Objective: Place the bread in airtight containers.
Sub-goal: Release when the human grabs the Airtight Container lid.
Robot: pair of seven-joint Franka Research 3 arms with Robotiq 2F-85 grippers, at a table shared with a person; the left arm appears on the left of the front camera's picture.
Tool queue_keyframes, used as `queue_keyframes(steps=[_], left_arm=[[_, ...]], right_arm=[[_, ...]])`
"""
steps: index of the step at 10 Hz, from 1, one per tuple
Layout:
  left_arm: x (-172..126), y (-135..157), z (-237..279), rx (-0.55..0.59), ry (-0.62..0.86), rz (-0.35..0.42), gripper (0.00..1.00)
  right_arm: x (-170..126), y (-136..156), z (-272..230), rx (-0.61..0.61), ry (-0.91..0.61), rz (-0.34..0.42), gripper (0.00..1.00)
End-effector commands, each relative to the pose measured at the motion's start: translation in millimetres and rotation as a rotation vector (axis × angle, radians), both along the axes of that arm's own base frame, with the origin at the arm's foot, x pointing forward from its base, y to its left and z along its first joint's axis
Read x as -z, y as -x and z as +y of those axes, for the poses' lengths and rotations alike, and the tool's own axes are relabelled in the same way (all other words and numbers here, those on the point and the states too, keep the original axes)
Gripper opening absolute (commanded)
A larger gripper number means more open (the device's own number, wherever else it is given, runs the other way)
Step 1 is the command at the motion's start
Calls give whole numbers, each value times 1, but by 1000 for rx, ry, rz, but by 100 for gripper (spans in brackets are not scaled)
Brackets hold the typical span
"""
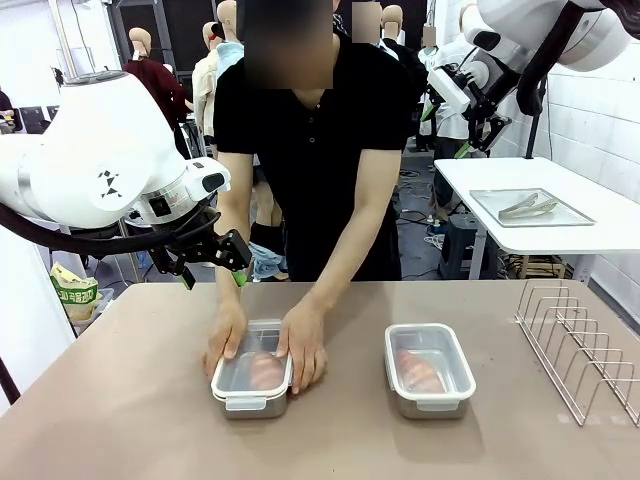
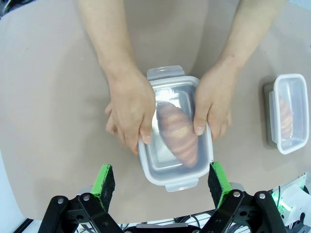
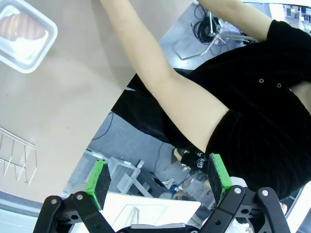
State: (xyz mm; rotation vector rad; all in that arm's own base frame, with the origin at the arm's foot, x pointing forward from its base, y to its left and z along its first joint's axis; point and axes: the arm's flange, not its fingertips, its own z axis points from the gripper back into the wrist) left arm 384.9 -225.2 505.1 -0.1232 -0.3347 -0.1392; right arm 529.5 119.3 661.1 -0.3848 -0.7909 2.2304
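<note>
On the brown worktop (image 1: 130, 400), two steel containers are seen side by side, each with a roll of bread sealed under a clear lid. The left container (image 1: 252, 381) is pressed at both long sides by the person's hands (image 1: 302, 350), with the thumbs laid on the lid rim; its roll (image 2: 178, 132) is seen through the plastic in the left wrist view. The right container (image 1: 428, 367) is set apart from the hands, on the side of the wire rack (image 1: 580, 345), and its own roll (image 1: 418, 370) is visible through the lid.

Above and in front of the left container, on its left side, the left tool (image 1: 212, 258) is held in the air, spread wide with nothing between its green pads (image 2: 104, 180). The right tool (image 3: 158, 177) is raised well away from the worktop, likewise fully spread and empty, and is pointed toward the person's arm and black shirt.

The task is judged nearly complete, with only the latching of the left lid apparently left. A flap could be left unsnapped if pressure is uneven, so the seal would fail. Were the left tool lowered now, the person's fingers could be struck, since they lie directly beneath it.
</note>
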Motion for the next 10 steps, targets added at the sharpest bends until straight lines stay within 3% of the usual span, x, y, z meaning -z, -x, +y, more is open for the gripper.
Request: queue_keyframes(steps=[1, 10], left_arm=[[-1, -1, 1, -3, -6, -4, 100], [-1, -1, 1, -3, -6, -4, 100]], right_arm=[[0, 0, 0, -2, 1, -4, 100], [0, 0, 0, -2, 1, -4, 100]])
